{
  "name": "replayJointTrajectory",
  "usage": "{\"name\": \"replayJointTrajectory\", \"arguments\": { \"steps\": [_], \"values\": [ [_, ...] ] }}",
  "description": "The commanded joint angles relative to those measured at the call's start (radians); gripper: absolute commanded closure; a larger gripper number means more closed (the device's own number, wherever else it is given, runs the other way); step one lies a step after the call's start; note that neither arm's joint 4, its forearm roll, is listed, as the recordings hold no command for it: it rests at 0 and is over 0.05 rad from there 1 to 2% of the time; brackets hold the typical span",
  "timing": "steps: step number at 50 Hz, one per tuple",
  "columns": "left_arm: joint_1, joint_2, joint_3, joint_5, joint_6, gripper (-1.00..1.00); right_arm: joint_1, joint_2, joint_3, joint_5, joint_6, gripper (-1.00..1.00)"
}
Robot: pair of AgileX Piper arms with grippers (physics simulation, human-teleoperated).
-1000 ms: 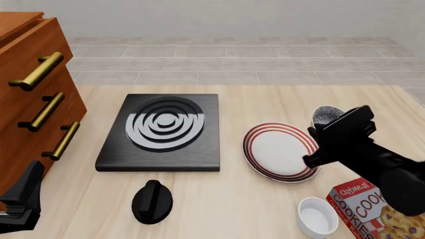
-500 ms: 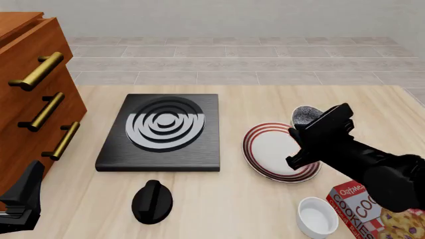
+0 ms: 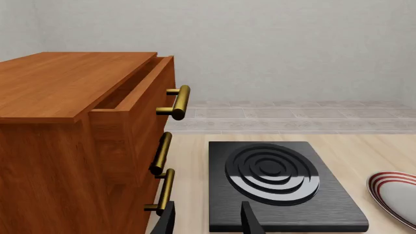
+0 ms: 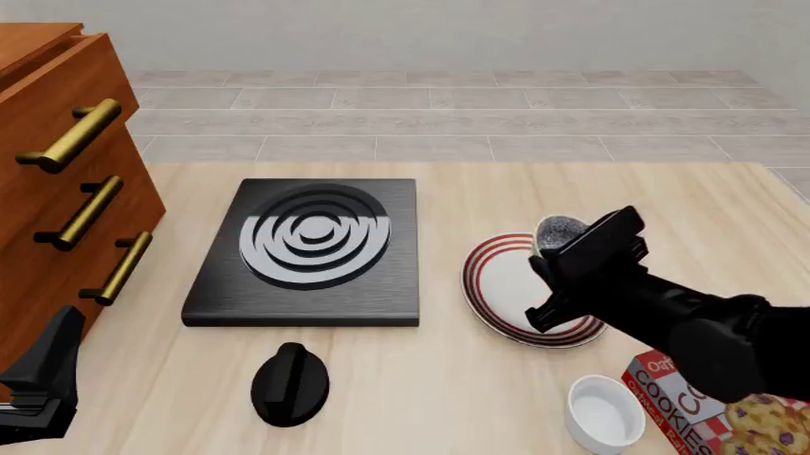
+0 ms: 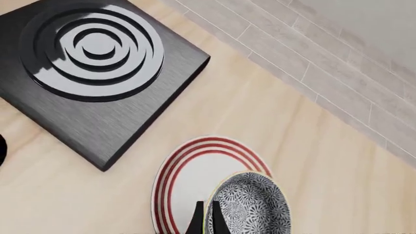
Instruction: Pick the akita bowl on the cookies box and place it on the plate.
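Gripping the akita bowl (image 5: 248, 210), the right jaws (image 5: 206, 218) hover over the plate (image 5: 184, 180).

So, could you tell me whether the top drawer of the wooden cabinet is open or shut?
Open, partly. In the left wrist view the top drawer juts out past the two drawer fronts below it, with a gap showing under the cabinet top. Its contents are hidden.

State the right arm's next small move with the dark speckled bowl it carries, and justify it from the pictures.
Probably ease a little further over the red-ringed white plate, then lower. The right gripper pinches the rim of the dark speckled bowl, which hangs over the plate's edge, not its centre, and does not appear to rest on it yet.
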Motion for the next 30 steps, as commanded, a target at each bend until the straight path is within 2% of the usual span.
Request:
{"name": "replayJointTrajectory", "arguments": {
  "steps": [1,10,11,17,21,30],
  "values": [
    [0.0,0.0,0.0,0.0,0.0,-1.0,-0.011,0.028,-0.01,-0.01,0.002,1.0],
    [0.0,0.0,0.0,0.0,0.0,-1.0,-0.052,0.074,-0.011,-0.048,-0.02,1.0],
    [0.0,0.0,0.0,0.0,0.0,-1.0,-0.051,0.078,-0.017,-0.041,-0.007,1.0],
    [0.0,0.0,0.0,0.0,0.0,-1.0,-0.058,0.101,-0.025,-0.052,-0.011,1.0],
    [0.0,0.0,0.0,0.0,0.0,-1.0,-0.048,0.111,-0.034,-0.044,0.015,1.0],
    [0.0,0.0,0.0,0.0,0.0,-1.0,-0.05,0.135,-0.049,-0.045,0.014,1.0]
  ]
}}
